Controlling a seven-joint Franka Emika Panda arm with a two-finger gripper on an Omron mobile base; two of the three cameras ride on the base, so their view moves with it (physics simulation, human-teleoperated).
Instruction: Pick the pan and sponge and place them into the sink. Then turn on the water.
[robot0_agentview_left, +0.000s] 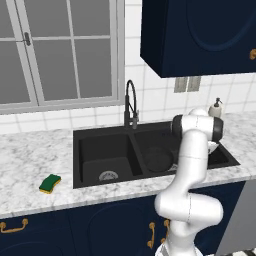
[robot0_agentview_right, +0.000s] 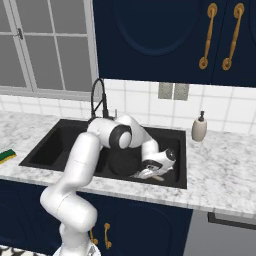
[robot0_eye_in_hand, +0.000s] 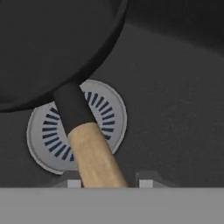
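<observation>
Pan (robot0_agentview_left: 159, 159) sits low in the right basin of the sink (robot0_agentview_left: 102, 134), pan body toward the divider. In the hand view its handle (robot0_eye_in_hand: 89, 144) runs from the dark rim down toward the camera, dark neck first, then pale wood, crossing the silvery drain (robot0_eye_in_hand: 109, 114). Long axis: pan-to-handle, pointing at the gripper (robot0_eye_in_hand: 109, 183).

Gripper is down in the right basin at the handle's wooden end. Finger tips stand either side of the handle; whether they pinch it or have let go cannot be told.

Judgement: pan placement is finishing. Sponge (robot0_agentview_left: 50, 183) lies on the counter (robot0_agentview_left: 30, 160) left of the sink, well apart. The next move likely calls for freeing the handle, lifting clear of the basin, and swinging left to the sponge. Faucet (robot0_agentview_left: 131, 102) is dry.
</observation>
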